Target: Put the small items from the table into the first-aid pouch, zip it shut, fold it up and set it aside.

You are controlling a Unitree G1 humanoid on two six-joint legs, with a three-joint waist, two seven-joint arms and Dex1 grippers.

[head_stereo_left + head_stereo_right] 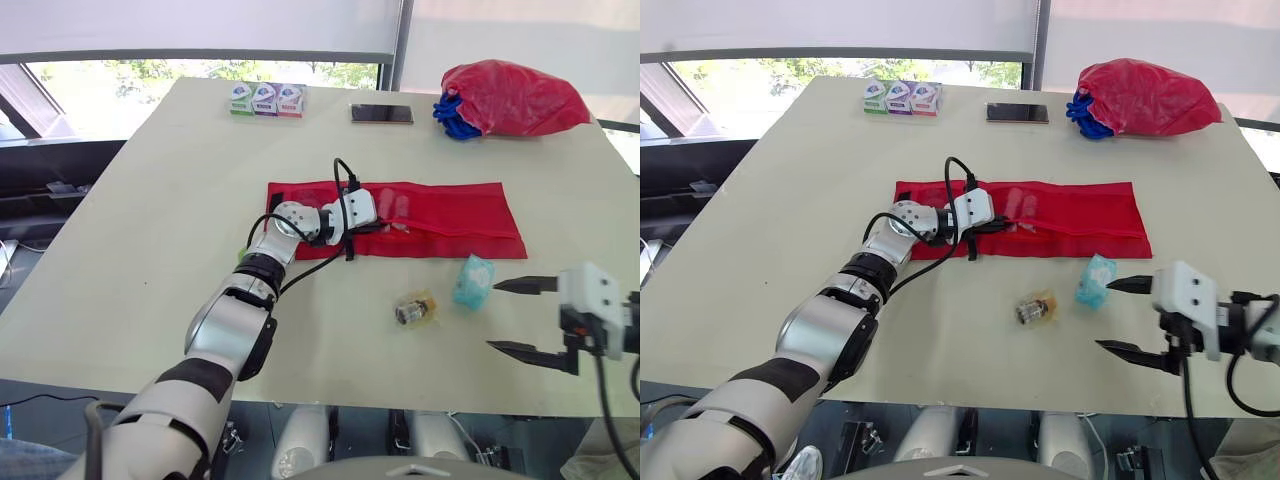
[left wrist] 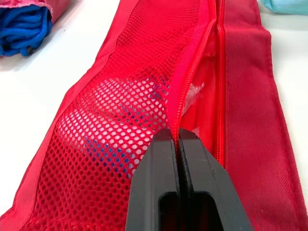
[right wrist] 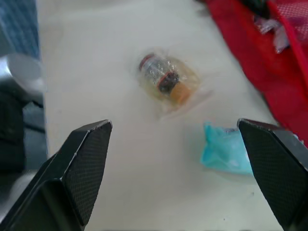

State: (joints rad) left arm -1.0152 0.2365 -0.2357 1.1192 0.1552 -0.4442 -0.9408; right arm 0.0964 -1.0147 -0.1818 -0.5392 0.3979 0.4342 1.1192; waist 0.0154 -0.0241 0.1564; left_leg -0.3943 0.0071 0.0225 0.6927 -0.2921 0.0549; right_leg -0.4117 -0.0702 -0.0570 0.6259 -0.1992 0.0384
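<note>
One pouch (image 1: 450,215), one teal packet (image 1: 473,281), one wrapped vial (image 1: 415,309), three small boxes (image 1: 265,100) in a row, one phone (image 1: 381,114), one red bag (image 1: 515,98) and one blue cord bundle (image 1: 455,115), all on one table (image 1: 170,200)

Contents behind pouch (image 2: 110,139) mesh indistinct; wrapped vial (image 3: 166,82) blurred

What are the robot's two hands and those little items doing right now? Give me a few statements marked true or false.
1. The left gripper is shut on the edge of the red pouch. True.
2. The right gripper holds the teal packet. False: it is open, and the packet lies on the table.
3. The wrapped bottle is inside the pouch. False: it lies on the table beside the packet.
4. A phone lies near the table's far edge. True.
</note>
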